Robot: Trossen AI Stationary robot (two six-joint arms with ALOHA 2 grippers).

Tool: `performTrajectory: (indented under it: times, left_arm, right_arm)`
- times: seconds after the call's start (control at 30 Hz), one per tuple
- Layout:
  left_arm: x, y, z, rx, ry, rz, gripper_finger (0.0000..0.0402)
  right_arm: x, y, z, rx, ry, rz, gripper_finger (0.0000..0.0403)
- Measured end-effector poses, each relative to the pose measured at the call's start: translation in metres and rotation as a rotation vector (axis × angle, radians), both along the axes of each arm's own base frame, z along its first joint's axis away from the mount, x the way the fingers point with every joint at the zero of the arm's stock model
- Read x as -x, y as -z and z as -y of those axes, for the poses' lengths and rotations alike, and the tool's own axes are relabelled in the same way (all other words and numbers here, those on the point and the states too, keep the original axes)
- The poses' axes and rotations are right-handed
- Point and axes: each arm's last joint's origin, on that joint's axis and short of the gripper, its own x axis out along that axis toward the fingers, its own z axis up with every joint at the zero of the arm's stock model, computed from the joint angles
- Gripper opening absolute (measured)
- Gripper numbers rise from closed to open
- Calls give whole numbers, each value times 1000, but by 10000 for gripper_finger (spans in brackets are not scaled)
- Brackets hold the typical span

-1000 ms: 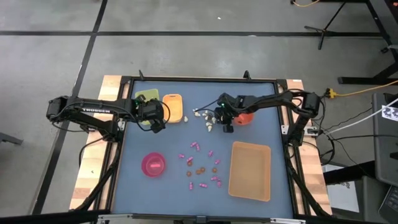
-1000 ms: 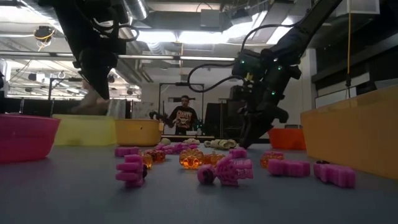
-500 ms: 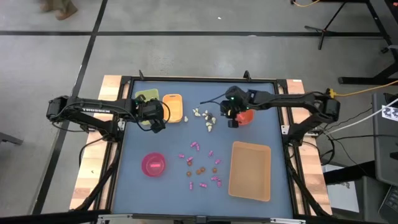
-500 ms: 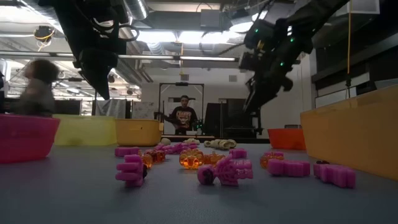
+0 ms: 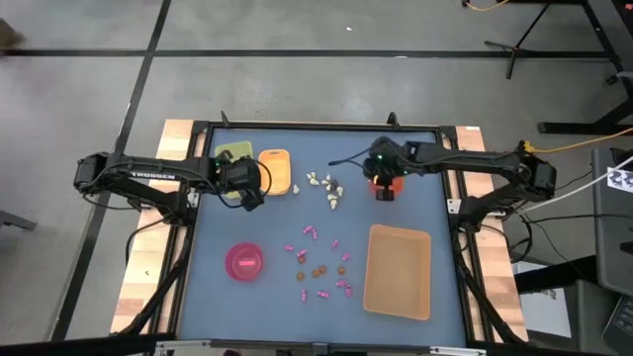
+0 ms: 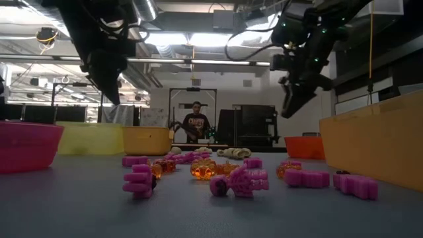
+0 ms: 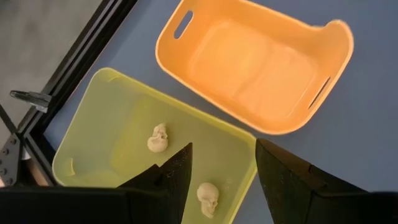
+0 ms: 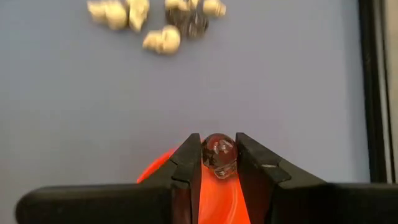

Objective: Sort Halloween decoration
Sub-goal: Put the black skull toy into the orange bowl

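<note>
1. The right tool pinches a dark grey skull trinket above the red bowl, far right on the worktop.
2. The left tool hangs spread over the green tray, which holds two cream skulls.
3. More cream trinkets lie mid-worktop; pink and orange trinkets lie nearer.

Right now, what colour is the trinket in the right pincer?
Dark, glassy grey trinket; right wrist view shows it best.

My overhead camera looks straight down on the table; my low one sights level across it. Both share the pink trinkets. My wrist cameras look down close.
</note>
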Motion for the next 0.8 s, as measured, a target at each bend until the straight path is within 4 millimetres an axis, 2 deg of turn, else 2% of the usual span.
performTrajectory:
  times: [0.53, 0.8]
  left_arm:
    - [-11, -5, -1, -18, 4, 129, 160]
    - [-22, -12, -3, -71, 83, 211, 160]
  right_arm:
    - [10, 5, -3, -5, 18, -127, 83]
    - [12, 6, -3, -13, 18, -149, 83]
